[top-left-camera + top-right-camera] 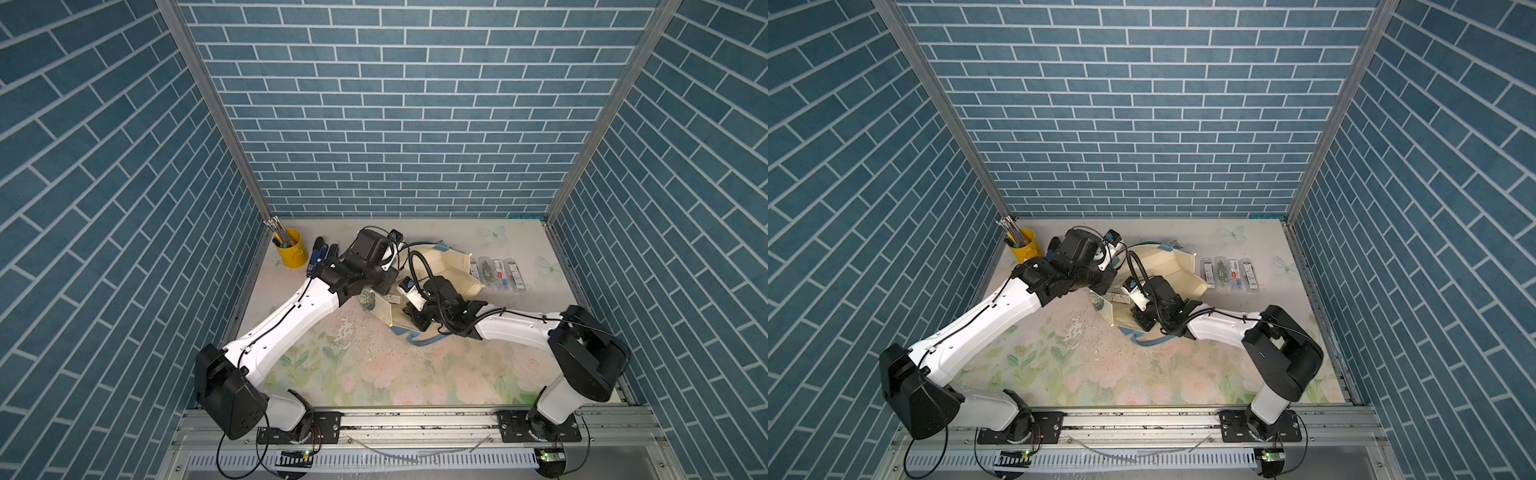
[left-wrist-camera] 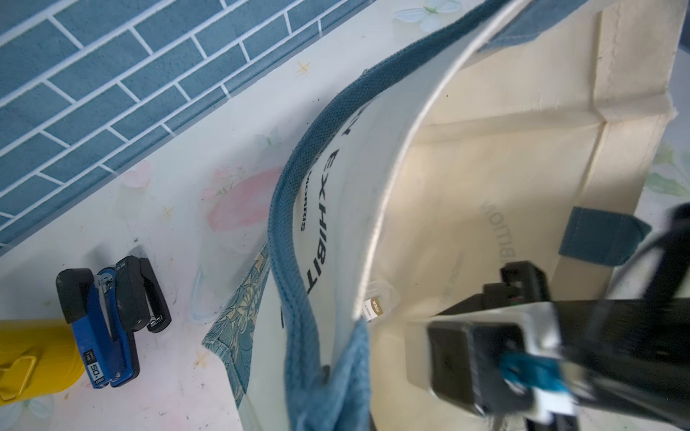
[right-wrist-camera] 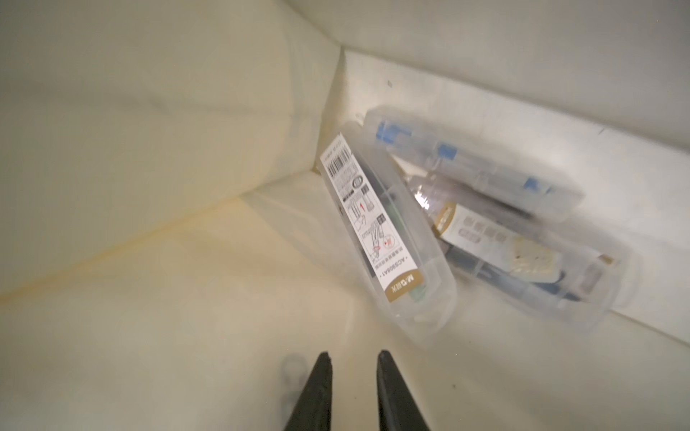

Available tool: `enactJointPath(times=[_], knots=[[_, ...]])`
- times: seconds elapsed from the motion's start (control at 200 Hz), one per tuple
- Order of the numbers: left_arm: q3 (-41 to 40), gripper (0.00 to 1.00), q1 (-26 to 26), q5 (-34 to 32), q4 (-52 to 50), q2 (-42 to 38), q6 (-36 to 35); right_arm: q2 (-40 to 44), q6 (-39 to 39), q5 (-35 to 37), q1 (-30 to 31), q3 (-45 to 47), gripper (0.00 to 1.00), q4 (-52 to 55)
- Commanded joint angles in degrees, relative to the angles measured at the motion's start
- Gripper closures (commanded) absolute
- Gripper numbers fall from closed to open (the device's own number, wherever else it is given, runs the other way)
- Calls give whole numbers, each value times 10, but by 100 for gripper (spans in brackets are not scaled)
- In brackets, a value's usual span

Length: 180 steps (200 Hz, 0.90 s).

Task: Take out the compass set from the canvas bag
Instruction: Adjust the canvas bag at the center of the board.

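Fingers [image 3: 313, 395] of right gripper [image 3: 353, 354] point, parted, inside canvas bag [image 3: 149, 186].

Robot lab booth: brick-print panels [image 1: 399, 104], aluminium frame [image 1: 216, 112], mounting rail [image 1: 415, 419].

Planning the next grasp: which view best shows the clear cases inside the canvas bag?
Right wrist view: three clear cases lie piled in a corner of the canvas bag. Left wrist view shows one case's end; both top views, barely a sliver.
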<state>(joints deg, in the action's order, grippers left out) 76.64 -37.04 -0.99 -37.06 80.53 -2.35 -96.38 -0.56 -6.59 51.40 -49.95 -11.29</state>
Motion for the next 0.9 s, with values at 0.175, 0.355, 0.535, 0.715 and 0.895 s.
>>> enactJointPath(times=[0.175, 0.355, 0.535, 0.715, 0.895], knots=[[-21, 100, -1, 21, 53, -38, 6, -63, -101, 12, 13, 72, 75, -165], [-37, 100, -1, 31, 69, -42, 8, -29, -161, 54, -15, 55, 74, -180], [-51, 100, -1, 43, 83, -49, 6, -40, -337, 113, -44, 46, 69, -236], [-60, 100, -1, 55, 91, -49, 4, -56, -377, 99, -56, 31, 61, -266], [-62, 100, -1, 59, 89, -54, -1, -60, -182, -24, -70, -12, 55, -207]])
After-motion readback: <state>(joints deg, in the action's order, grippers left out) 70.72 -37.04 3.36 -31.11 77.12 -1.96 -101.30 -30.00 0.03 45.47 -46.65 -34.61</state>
